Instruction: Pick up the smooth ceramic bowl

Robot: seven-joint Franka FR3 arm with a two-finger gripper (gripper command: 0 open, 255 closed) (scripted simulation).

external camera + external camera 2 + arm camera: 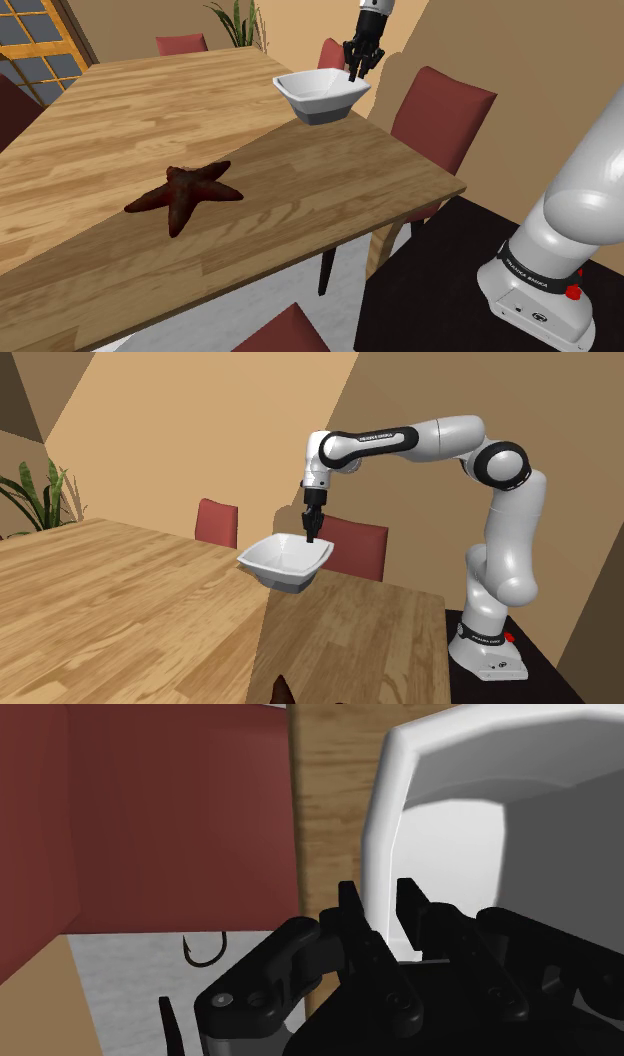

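White arm (pixel 440 437) outstretched, wrist vertical, jaws pinched on bowl (pixel 282 562) rim.

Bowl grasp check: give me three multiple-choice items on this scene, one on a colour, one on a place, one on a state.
1. What colour is the bowl?
A. Red
B. White
C. Green

2. Where does the dark red starfish lie?
A. On the wooden table, toward the shoulder view's lower left of the bowl
B. Inside the bowl
C. On a chair seat

3. How does the end effector stand?
A. Open, away from the bowl
B. Shut on the starfish
C. Shut on the bowl's rim

Answers:
1 B: the bowl's walls are drawn white.
2 A: the starfish lies flat on the tabletop, apart from the bowl.
3 C: in the wrist view one finger sits inside the rim and the other outside.
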